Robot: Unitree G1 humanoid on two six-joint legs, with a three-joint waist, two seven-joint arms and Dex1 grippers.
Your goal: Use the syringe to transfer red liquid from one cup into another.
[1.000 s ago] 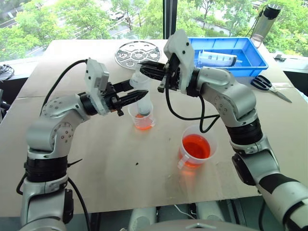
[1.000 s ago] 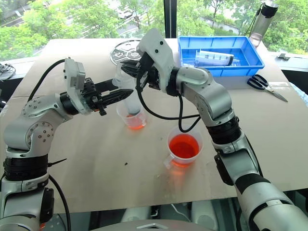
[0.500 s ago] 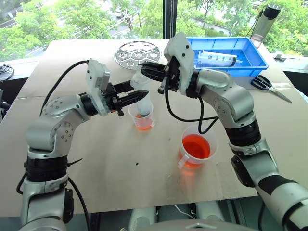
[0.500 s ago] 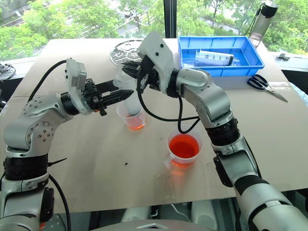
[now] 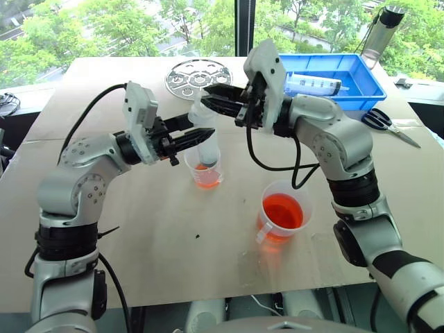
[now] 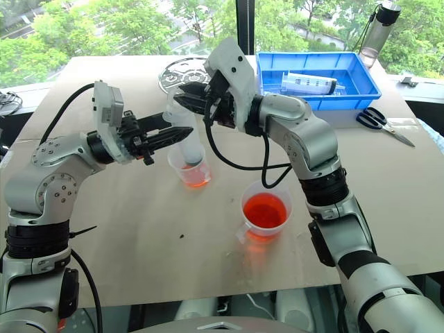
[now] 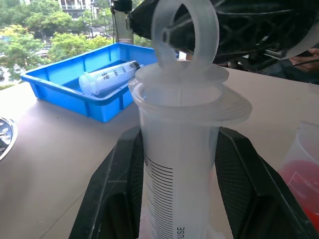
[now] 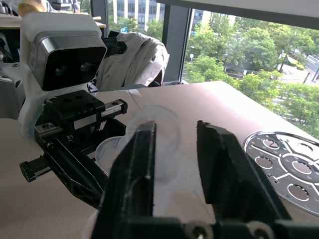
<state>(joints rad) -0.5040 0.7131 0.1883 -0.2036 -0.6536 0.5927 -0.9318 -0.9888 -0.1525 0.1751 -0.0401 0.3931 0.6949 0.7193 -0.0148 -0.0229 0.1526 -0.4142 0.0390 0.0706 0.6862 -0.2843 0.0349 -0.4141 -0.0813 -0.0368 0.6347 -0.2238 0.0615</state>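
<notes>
Syringe (image 5: 201, 137) upright, tip down in small cup (image 5: 205, 172) on bench (image 5: 139, 229); left pincer (image 5: 189, 139) clamped on barrel, steadying it. Right pincer (image 5: 216, 103) parted around plunger ring. Beaker (image 5: 282, 212) of red liquid (image 5: 282, 212) stands near.

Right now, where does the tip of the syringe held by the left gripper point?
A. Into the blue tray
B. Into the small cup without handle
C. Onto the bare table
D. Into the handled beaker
B: the left gripper holds the syringe upright directly over the small cup, which has red liquid at its bottom.
</notes>
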